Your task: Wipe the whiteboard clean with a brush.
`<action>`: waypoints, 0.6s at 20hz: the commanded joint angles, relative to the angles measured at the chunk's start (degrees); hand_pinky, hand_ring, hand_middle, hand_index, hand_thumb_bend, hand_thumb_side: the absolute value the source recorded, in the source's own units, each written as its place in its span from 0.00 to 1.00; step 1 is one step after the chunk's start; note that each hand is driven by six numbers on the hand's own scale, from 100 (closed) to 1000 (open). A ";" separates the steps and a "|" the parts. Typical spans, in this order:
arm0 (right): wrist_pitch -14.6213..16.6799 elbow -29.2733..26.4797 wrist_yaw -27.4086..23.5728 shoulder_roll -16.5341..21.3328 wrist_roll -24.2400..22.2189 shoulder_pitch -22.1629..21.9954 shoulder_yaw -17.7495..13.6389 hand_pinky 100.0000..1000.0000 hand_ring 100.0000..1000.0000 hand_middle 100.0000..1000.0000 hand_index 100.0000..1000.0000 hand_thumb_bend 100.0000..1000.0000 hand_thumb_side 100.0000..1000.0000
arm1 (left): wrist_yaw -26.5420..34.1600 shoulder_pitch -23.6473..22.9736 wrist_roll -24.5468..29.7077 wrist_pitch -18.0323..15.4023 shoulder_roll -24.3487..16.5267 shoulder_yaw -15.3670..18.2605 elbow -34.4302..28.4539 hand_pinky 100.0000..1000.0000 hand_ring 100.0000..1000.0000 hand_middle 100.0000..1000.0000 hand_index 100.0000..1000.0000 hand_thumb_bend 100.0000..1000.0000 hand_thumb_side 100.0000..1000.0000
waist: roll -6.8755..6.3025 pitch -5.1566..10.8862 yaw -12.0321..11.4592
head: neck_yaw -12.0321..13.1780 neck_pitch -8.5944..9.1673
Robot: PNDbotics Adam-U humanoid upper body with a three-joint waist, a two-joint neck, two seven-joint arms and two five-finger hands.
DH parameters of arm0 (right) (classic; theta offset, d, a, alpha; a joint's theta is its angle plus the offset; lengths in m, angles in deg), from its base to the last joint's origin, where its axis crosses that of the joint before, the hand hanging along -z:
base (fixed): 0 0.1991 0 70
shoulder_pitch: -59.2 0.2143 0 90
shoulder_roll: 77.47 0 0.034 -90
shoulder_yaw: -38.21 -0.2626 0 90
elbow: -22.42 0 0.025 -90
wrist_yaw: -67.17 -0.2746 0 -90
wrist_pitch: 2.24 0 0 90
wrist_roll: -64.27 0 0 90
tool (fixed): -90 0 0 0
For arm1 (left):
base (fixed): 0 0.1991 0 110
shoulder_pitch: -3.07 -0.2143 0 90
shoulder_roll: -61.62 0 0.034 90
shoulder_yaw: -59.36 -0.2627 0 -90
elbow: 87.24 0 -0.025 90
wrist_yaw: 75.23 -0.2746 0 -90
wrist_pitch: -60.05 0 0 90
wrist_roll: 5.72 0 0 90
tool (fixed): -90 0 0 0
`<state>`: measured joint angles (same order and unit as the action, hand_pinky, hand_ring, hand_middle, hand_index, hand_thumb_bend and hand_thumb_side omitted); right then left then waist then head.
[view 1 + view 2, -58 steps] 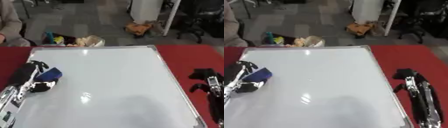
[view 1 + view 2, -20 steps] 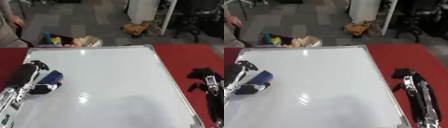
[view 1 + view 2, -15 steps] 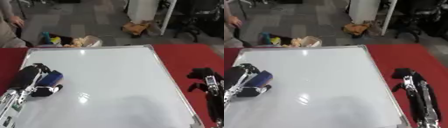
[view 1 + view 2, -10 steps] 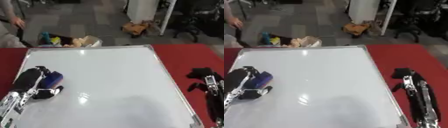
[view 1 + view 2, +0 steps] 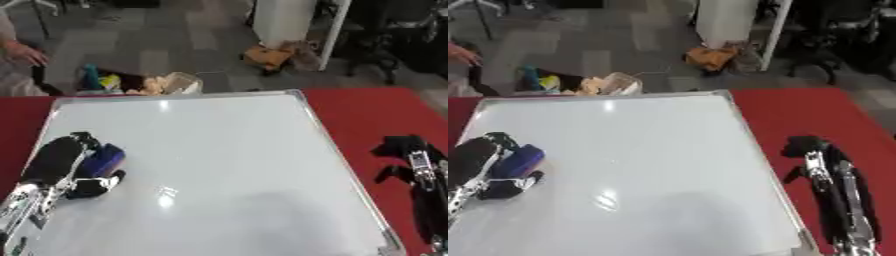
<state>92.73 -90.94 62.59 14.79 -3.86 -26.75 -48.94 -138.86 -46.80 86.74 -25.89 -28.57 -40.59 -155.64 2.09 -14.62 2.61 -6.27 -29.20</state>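
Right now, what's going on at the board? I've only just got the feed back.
The left hand is curled round a blue brush and holds it on the left side of the whiteboard, which lies flat on the red table. No marks show on the board's surface. The right hand is idle on the red table, off the board's right edge, fingers curled and holding nothing.

I see the white, metal-framed whiteboard (image 5: 219,170) bare across its middle, right and far parts, so a hand can sweep there. My black left hand (image 5: 61,162), curled around the blue brush (image 5: 101,160), occupies the near-left part. My black right hand (image 5: 811,150) rests on the red tablecloth (image 5: 376,115), right of the frame.
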 commanded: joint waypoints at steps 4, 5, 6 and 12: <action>0.11 -1.24 0.38 0.75 0.09 0.31 -0.59 0.28 0.61 0.51 0.64 0.00 0.77 | -1.05 -0.21 0.63 0.56 -0.46 0.10 0.76 0.41 0.54 0.57 0.53 0.57 0.41 | 0.03 0.74 0.08 | -0.29 -0.28; 0.11 -1.24 0.38 0.75 0.07 0.30 -0.59 0.28 0.61 0.51 0.64 0.00 0.77 | -1.16 -0.28 0.82 0.57 -0.41 0.06 0.83 0.40 0.53 0.55 0.53 0.57 0.41 | 0.02 0.73 0.07 | -0.31 -0.30; 0.10 -1.24 0.37 0.73 0.08 0.29 -0.60 0.28 0.61 0.51 0.64 0.00 0.77 | -1.27 -0.36 1.00 0.58 -0.36 0.02 0.89 0.37 0.51 0.52 0.52 0.57 0.41 | 0.02 0.73 0.07 | -0.34 -0.31; 0.10 -1.24 0.39 0.69 0.10 0.28 -0.62 0.28 0.61 0.51 0.64 0.00 0.77 | -1.78 -0.58 1.52 0.99 -0.19 0.07 0.91 0.33 0.47 0.50 0.54 0.60 0.42 | 0.01 0.71 0.07 | -0.45 -0.38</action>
<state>92.73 -90.94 62.59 14.79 -3.87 -26.75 -48.94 -139.96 -46.97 87.53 -25.13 -28.47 -40.59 -155.63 2.07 -14.50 2.68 -6.63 -29.21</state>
